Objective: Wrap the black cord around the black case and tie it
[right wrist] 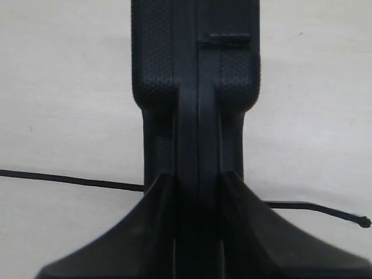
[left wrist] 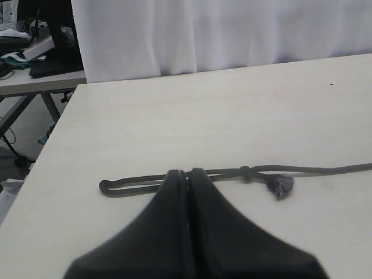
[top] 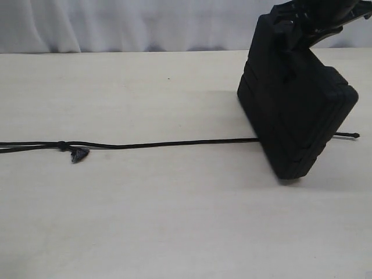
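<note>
The black case (top: 296, 110) stands tilted on one corner at the right of the table. My right gripper (top: 299, 26) comes down from above and is shut on its top edge; in the right wrist view the fingers of that gripper (right wrist: 197, 177) clamp the narrow handle part of the case (right wrist: 195, 58). The black cord (top: 174, 143) lies stretched across the table and passes under the case, its end (top: 354, 135) sticking out on the right. A knot (left wrist: 245, 172) and a frayed tip (left wrist: 282, 186) sit near its left part. My left gripper (left wrist: 186, 172) is shut, empty, well above the table.
The table's left edge (left wrist: 55, 145) runs close to the cord's loop, with another table and clutter (left wrist: 35, 52) beyond it. A white curtain (top: 116, 23) hangs behind the table. Bare tabletop (top: 174, 221) lies in front of the cord.
</note>
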{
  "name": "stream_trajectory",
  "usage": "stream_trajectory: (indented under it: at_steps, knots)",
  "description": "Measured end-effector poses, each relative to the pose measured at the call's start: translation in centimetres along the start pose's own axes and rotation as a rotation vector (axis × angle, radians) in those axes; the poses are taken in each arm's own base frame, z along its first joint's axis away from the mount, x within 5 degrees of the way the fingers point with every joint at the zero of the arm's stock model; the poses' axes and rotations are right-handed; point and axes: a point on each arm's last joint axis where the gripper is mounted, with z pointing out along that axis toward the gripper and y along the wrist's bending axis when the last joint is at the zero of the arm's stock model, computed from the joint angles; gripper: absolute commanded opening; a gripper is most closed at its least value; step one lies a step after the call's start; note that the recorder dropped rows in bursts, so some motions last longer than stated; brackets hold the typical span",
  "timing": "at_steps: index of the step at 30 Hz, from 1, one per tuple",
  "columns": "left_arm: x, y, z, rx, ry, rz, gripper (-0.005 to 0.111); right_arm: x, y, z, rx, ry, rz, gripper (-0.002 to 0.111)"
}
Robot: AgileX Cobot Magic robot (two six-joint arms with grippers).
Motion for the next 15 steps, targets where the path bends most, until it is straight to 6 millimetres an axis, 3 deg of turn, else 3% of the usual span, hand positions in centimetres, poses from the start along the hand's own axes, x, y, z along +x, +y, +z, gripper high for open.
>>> stream_trajectory:
  at_steps: [15]
  knots:
    - [0.0,0.0,0.0,0.0,0.0,0.0,0.0,0.0,0.01,0.0,-0.001,0.0,-0.008,0.004]
